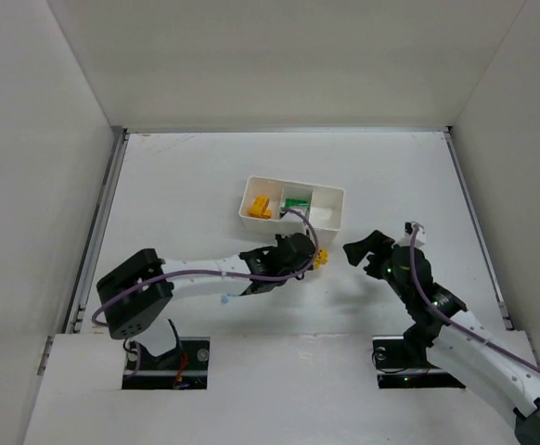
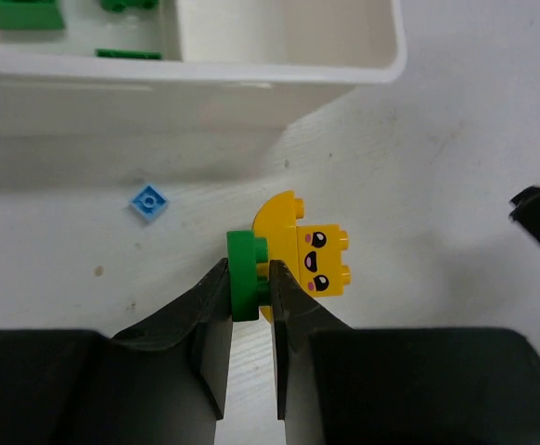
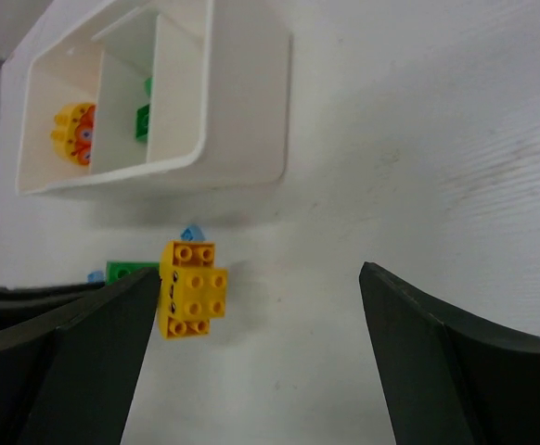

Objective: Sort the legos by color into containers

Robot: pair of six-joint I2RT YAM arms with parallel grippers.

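1. The left pincer (image 2: 249, 278) is clamped on a green brick (image 2: 244, 255). A yellow brick (image 2: 321, 261) with a printed face is stuck to that brick's side. The joined pair is held above the table (image 2: 456, 139), just off the near wall of the tray (image 2: 186, 93), by its seemingly empty end compartment.
2. The right pincer (image 3: 259, 273) stands wide open and holds nothing. The yellow brick lies ahead of it, on the tray side, closer to one finger than centred in the gap.
3. The pair's long axis runs green to yellow, roughly parallel to the tray's near wall. The yellow end points toward the right pincer, which is the arm free to take it.
4. Judgement: the bricks need pulling apart, so the right pincer should shift sideways to centre on the yellow brick before closing.
5. The bricks are hard, glossy plastic with studs, and the yellow one has a rounded piece on it. The tray is smooth white plastic with thin dividers.
6. A tiny light-blue brick (image 2: 148, 201) lies flat near the tray wall, apart from the pair.
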